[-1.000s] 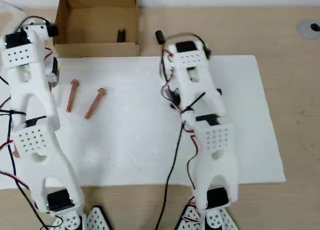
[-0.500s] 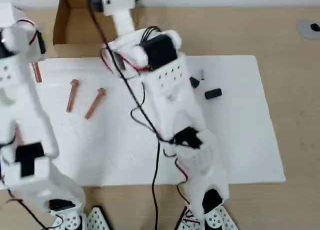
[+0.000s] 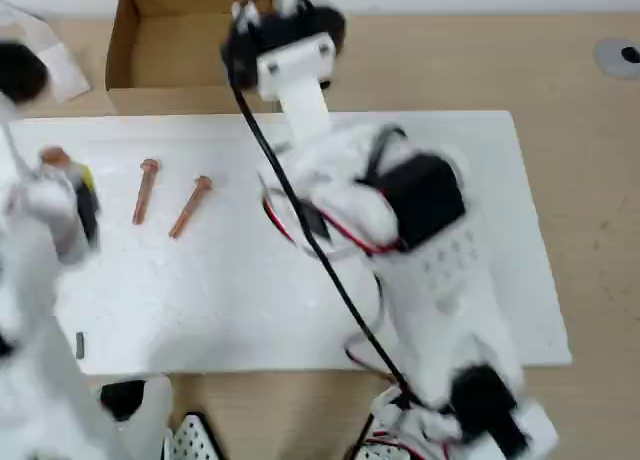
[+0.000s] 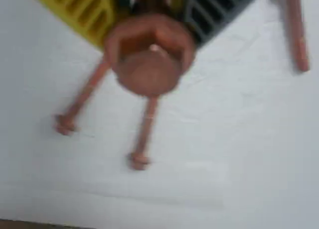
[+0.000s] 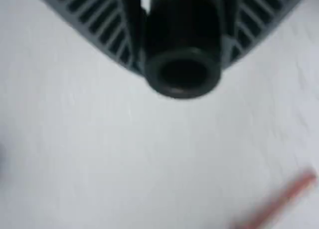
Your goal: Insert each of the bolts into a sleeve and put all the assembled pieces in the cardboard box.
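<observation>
- The left gripper (image 4: 149,7) is closed on a bolt (image 4: 149,59). The shank is clamped between a yellow finger (image 4: 79,12) and a black finger (image 4: 219,10), and the hexagonal head is turned toward the wrist camera.
- In the high view this bolt is held above the left end of the mat (image 3: 200,300), clear of its surface.
- Just to the right, a loose bolt (image 3: 146,191) and a second loose bolt (image 3: 190,207) are laid on the mat. They lie side by side and apart, heads toward the box and shanks slanting back toward the arms.
- A further bolt (image 4: 295,32) is seen flat on the mat in the left wrist view, well apart from that pair.
- The box (image 3: 190,100) is set on the table (image 3: 560,70), open side up, with its front wall against the mat's far edge. What it holds cannot be told.
- The far end of the right arm is seen over the box's right wall in the high view.
- The right gripper (image 5: 182,17) is closed on a sleeve (image 5: 182,64) — a black tube gripped between two dark ribbed fingers (image 5: 89,20), its open bore facing the wrist camera.
- Past the sleeve, a lying bolt (image 5: 279,199) is seen on the mat — which one cannot be told.
</observation>
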Controlling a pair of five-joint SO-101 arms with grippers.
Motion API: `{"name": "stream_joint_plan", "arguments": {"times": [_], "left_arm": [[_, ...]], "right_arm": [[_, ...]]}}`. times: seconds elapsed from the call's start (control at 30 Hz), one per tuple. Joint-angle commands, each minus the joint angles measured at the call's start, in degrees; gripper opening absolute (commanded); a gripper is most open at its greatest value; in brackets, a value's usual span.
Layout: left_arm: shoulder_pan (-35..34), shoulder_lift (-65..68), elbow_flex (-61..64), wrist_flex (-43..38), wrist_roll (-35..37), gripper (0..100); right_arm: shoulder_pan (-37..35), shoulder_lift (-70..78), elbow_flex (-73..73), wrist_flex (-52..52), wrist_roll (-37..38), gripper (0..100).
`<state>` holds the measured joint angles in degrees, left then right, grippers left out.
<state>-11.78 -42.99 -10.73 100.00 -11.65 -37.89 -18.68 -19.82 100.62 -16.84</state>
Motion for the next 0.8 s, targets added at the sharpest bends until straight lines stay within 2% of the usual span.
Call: {"name": "stream_joint_plan", "arguments": {"times": [0.0, 0.2, 0.4, 0.57, 0.67, 0.77], "left_arm": [[6.68, -6.37, 8.18, -2.73, 0.09, 1], [8.44, -11.21, 26.29, -18.9, 0.0, 1], [8.79, -17.71, 38.33, -32.35, 0.26, 1], [8.97, -22.9, 46.68, -40.18, 0.97, 1], [8.97, -25.63, 50.73, -46.42, 5.89, 1], [9.49, -28.0, 53.89, -52.92, 12.92, 1]], "right_arm": [[-1.01, -12.0, 15.43, -4.31, 1.49, 0.9], [-1.01, -27.74, 38.11, -16.26, 6.68, 0.9], [-1.1, -44.7, 61.67, -38.59, 10.02, 0.9], [-8.57, -56.4, 80.48, -56.7, 10.2, 0.9], [-13.85, -60.53, 89.01, -65.14, 10.11, 0.9], [-15.78, -62.73, 94.55, -73.76, 10.11, 0.9]]}}
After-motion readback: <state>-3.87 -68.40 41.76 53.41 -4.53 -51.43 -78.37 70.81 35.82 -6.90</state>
